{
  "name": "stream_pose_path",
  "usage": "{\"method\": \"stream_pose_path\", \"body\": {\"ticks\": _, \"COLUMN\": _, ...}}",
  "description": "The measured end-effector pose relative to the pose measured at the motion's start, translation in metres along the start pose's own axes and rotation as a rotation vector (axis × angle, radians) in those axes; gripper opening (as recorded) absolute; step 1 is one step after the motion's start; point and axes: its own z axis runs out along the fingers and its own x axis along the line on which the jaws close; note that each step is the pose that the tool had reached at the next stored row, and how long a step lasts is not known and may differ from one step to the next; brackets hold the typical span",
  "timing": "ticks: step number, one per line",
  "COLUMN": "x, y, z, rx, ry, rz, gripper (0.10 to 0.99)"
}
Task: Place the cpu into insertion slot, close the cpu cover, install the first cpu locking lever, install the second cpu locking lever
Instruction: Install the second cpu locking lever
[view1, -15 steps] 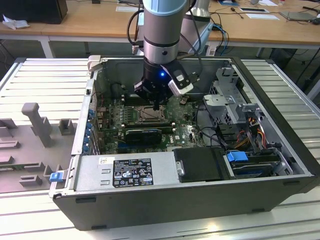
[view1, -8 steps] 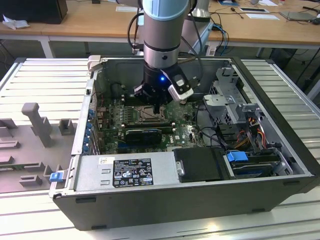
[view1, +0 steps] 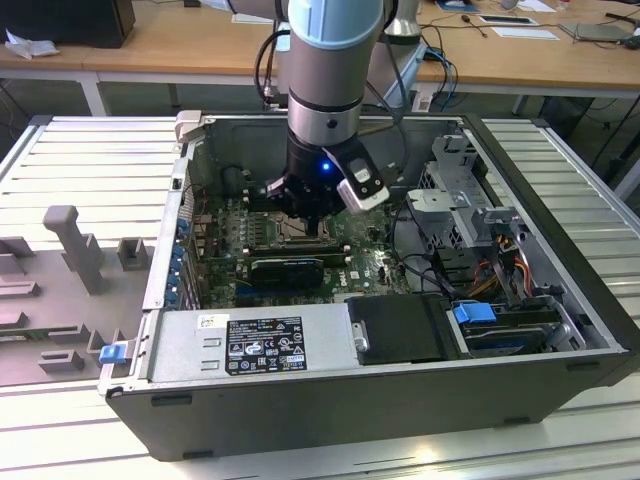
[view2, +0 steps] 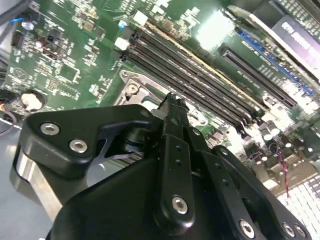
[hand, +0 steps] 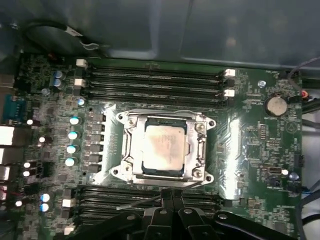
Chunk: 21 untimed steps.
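You have the hand (hand: 167, 197) low over the green motherboard (hand: 250, 145), its black fingers (view2: 172, 112) pressed together with nothing between them. In the first wrist view the fingertips sit at the socket's edge, over a thin wire locking lever (hand: 140, 202); whether they touch it you cannot tell. Just beyond, the cpu (hand: 165, 147) lies flat in the insertion slot (hand: 131, 150), and the cpu cover (hand: 200, 145) is closed down around it. Past the socket run long black memory slots (hand: 155, 80). In the exterior view the arm (view1: 325, 110) partly hides the socket inside the open computer case (view1: 560, 260), which lies on the counter (view1: 90, 160), near its middle.
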Motion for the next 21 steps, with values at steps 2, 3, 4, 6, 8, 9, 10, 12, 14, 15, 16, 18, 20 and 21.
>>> {"method": "stream_pose_path", "body": {"ticks": 2, "x": 0.0014, "y": -0.0021, "z": -0.0002, "rx": -0.001, "ry": 0.0001, "rz": 0.0, "gripper": 0.106}}
{"method": "stream_pose_path", "body": {"ticks": 3, "x": 0.0036, "y": -0.0035, "z": -0.0003, "rx": -0.001, "ry": 0.0001, "rz": 0.0, "gripper": 0.106}}
{"method": "stream_pose_path", "body": {"ticks": 4, "x": 0.0058, "y": -0.0039, "z": -0.0003, "rx": -0.003, "ry": 0.0, "rz": 0.0, "gripper": 0.106}}
{"method": "stream_pose_path", "body": {"ticks": 6, "x": 0.009, "y": -0.0038, "z": -0.0003, "rx": -0.019, "ry": -0.001, "rz": 0.0, "gripper": 0.106}}
{"method": "stream_pose_path", "body": {"ticks": 8, "x": 0.013, "y": -0.004, "z": -0.0002, "rx": -0.048, "ry": -0.0028, "rz": -0.001, "gripper": 0.106}}
{"method": "stream_pose_path", "body": {"ticks": 9, "x": 0.0171, "y": -0.0054, "z": -0.0003, "rx": -0.052, "ry": -0.003, "rz": -0.001, "gripper": 0.106}}
{"method": "stream_pose_path", "body": {"ticks": 10, "x": 0.0215, "y": -0.0066, "z": -0.0002, "rx": -0.053, "ry": -0.0032, "rz": -0.001, "gripper": 0.106}}
{"method": "stream_pose_path", "body": {"ticks": 12, "x": 0.0242, "y": -0.0072, "z": 0.0001, "rx": -0.053, "ry": -0.0033, "rz": -0.001, "gripper": 0.106}}
{"method": "stream_pose_path", "body": {"ticks": 14, "x": 0.0259, "y": -0.0074, "z": 0.0022, "rx": -0.053, "ry": -0.0032, "rz": -0.001, "gripper": 0.106}}
{"method": "stream_pose_path", "body": {"ticks": 15, "x": 0.0276, "y": -0.0078, "z": 0.0035, "rx": -0.054, "ry": -0.0031, "rz": -0.001, "gripper": 0.106}}
{"method": "stream_pose_path", "body": {"ticks": 16, "x": 0.029, "y": -0.0081, "z": 0.0056, "rx": -0.055, "ry": -0.0034, "rz": -0.001, "gripper": 0.106}}
{"method": "stream_pose_path", "body": {"ticks": 18, "x": 0.0306, "y": -0.0088, "z": 0.0113, "rx": -0.055, "ry": -0.0033, "rz": -0.001, "gripper": 0.106}}
{"method": "stream_pose_path", "body": {"ticks": 20, "x": 0.0317, "y": -0.0098, "z": 0.0178, "rx": -0.058, "ry": -0.0033, "rz": -0.002, "gripper": 0.106}}
{"method": "stream_pose_path", "body": {"ticks": 21, "x": 0.034, "y": -0.0111, "z": 0.0186, "rx": -0.062, "ry": -0.0045, "rz": -0.002, "gripper": 0.106}}
